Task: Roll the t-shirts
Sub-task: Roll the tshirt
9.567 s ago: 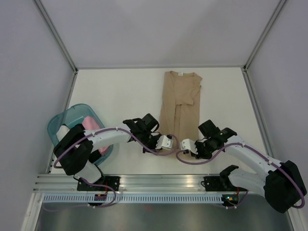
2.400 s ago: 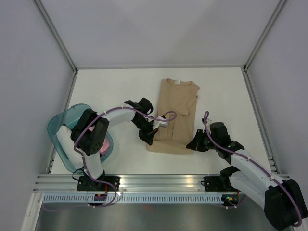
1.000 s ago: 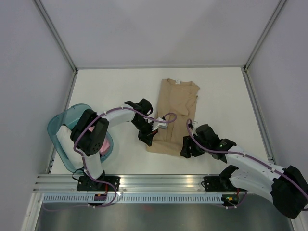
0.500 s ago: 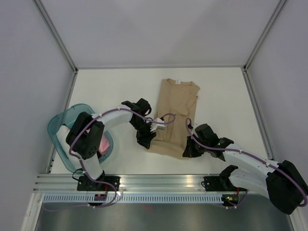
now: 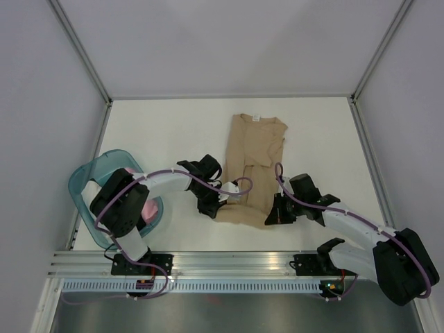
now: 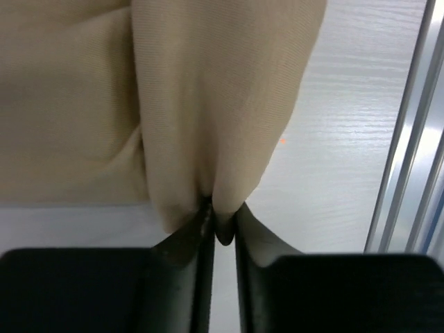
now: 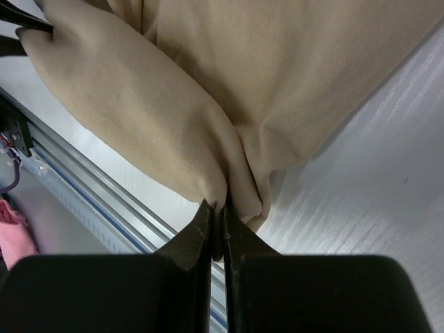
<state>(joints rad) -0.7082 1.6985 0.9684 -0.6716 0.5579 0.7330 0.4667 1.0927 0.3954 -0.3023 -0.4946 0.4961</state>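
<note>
Shortening since earlier, the tan soft-fabric t-shirt (image 5: 257, 142) is lying on the white counter (image 5: 159, 132), left hand (image 6: 220, 218) and right hand (image 7: 218, 211) both clenching its near rolled edge, most length still waiting flat.

The tan t-shirt (image 6: 222, 104) is running off the top edge of both wrist views; my left arm (image 5: 114, 201) is covering part of the teal basket (image 5: 78, 182), hiding what is perhaps a pink bundle (image 5: 148, 208) inside.
</note>
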